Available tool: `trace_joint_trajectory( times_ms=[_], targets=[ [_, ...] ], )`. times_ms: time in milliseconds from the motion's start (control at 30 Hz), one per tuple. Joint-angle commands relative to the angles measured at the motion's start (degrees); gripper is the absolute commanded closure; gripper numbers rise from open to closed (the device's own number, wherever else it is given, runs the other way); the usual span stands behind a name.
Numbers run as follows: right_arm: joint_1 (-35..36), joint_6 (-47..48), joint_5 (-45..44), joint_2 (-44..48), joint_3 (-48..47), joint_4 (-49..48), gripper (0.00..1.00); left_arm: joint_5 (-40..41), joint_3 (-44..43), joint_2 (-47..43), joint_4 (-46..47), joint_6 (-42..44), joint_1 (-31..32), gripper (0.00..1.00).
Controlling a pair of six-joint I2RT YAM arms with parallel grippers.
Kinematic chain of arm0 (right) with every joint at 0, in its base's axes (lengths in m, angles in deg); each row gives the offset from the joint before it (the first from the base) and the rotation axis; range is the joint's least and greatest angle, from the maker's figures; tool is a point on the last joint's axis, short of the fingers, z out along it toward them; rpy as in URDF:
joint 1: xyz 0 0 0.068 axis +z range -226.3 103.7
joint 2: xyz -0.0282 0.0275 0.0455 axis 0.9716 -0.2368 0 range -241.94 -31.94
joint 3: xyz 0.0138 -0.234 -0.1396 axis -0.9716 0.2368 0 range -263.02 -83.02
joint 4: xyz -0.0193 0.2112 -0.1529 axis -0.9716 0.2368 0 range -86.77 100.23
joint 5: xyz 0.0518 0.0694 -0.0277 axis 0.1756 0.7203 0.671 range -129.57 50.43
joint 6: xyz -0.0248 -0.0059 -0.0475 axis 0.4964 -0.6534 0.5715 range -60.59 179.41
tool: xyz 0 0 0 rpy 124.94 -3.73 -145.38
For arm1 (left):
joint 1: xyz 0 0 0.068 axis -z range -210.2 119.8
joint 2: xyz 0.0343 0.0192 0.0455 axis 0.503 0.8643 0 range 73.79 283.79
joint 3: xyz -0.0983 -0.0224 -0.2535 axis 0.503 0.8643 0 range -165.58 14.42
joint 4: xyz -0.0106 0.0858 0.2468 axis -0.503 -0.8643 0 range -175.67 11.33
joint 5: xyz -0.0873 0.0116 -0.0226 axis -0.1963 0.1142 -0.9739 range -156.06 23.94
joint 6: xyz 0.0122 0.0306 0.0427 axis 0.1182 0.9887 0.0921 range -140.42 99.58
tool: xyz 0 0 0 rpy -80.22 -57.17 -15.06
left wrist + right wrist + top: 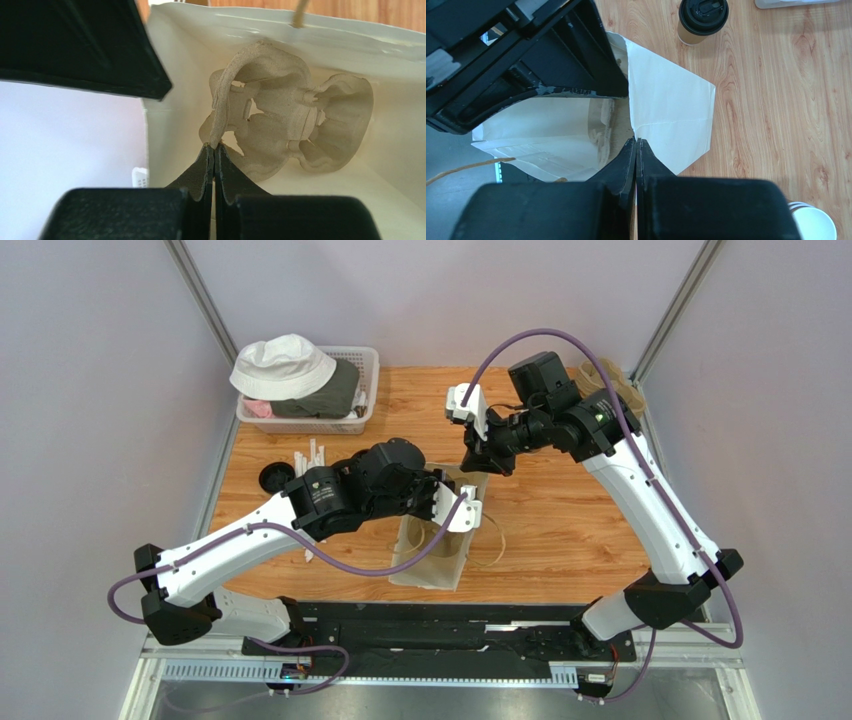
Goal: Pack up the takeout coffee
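The left gripper [214, 150] is clenched on the thin rim of the pulp tray [280, 125], which sits inside the bag [432, 562]; in the left wrist view the tray fills the middle of the frame, with the bag's pale inner walls around it. The right gripper [636, 142] is pinched shut on the edge of the bag's mouth, its fingertips meeting on a fold of the paper at the centre of the right wrist view. From above, the bag stands upright on the worktop [560, 510] in the lower centre of the frame, its mouth facing up, with the left arm reaching in from the left and the right arm coming from the upper right. The coffee [702, 19] stands upright on the bare wood outside the bag, at the top edge of the right wrist view, apart from both grippers and with its black lid on; the top view does not show it. A basket [366, 365] holding a white hat [283, 365] sits in the upper left of the top view, and a flat black disc [275, 478] lies below it, just behind the left arm.
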Motion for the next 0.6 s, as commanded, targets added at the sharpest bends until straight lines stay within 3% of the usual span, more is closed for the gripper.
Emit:
trace_joint_trajectory(
  times_ms=[0, 567],
  targets=[
    [0.3, 0.9, 3.6, 0.0, 0.2, -0.8, 1.00, 2.1, -1.2, -0.9, 5.4, -1.2, -0.3, 1.00],
    [-1.8, 1.7, 7.4, -1.8, -0.3, -2.3, 1.00, -2.0, 1.9, 2.2, 2.4, -5.5, -2.3, 1.00]
  ],
)
